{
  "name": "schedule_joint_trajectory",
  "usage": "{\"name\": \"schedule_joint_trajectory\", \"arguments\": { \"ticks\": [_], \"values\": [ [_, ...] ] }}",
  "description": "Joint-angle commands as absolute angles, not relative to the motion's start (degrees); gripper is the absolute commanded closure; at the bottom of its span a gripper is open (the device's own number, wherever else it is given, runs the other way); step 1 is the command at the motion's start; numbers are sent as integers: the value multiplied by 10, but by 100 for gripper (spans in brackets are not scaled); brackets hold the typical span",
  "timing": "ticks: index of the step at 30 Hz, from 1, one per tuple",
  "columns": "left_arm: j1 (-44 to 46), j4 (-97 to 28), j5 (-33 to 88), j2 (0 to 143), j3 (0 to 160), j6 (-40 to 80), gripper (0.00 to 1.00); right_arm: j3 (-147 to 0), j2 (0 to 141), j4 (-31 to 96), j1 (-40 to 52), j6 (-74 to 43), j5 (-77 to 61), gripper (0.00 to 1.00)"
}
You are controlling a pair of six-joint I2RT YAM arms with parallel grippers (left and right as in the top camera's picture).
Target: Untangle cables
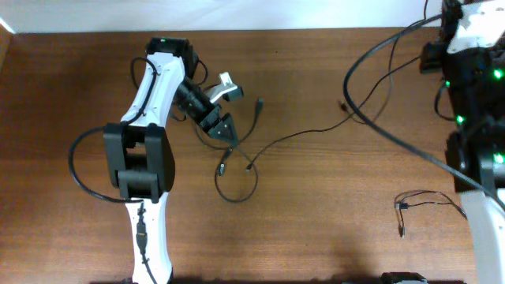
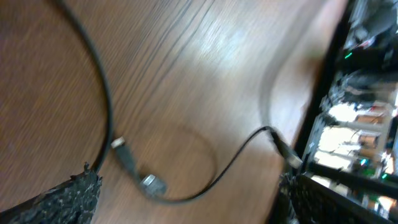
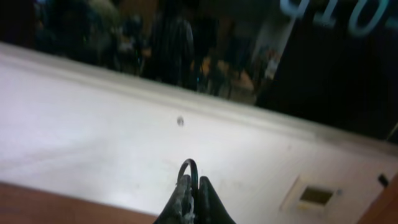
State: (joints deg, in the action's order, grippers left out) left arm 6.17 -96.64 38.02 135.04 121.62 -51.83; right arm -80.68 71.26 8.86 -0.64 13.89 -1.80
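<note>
Thin black cables (image 1: 292,136) lie tangled at the table's middle, with a loop (image 1: 234,199) and small plugs (image 1: 223,167). One strand runs right toward a plug (image 1: 342,105). My left gripper (image 1: 231,110) is open just above the tangle. In the left wrist view its fingers (image 2: 189,202) stand wide apart around a cable (image 2: 217,174) and a metal plug (image 2: 149,183), touching neither. Another thin cable (image 1: 430,195) lies at the right. My right gripper (image 3: 193,184) is shut on a thin cable loop (image 3: 188,163), raised and facing a wall; I cannot pick it out in the overhead view.
Thick black robot wires (image 1: 379,126) sweep from the top right across the table toward the right arm (image 1: 473,47). Another thick wire (image 1: 79,170) loops beside the left arm (image 1: 146,150). The table's far edge (image 1: 276,31) meets a white wall.
</note>
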Motion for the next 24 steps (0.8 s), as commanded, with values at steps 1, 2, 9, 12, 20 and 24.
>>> {"name": "schedule_joint_trajectory", "arguments": {
  "ticks": [1,2,9,12,20,24],
  "values": [
    [62,-968,520,1305,1219,-503,1,-813,746,88,-3,95,-30,96],
    [67,-968,558,1304,1219,-502,1,-813,753,88,-3,94,-56,96],
    [99,-967,509,1304,1219,-502,1,-813,757,88,-3,92,-73,96],
    [100,-956,510,1304,1219,-502,1,-813,757,86,-3,24,-149,96],
    [127,-755,116,1305,1219,-67,1,-813,751,-20,69,-7,-322,96],
    [119,-724,90,1305,1219,10,1,-813,728,-129,118,-38,-371,96]
  ]
}}
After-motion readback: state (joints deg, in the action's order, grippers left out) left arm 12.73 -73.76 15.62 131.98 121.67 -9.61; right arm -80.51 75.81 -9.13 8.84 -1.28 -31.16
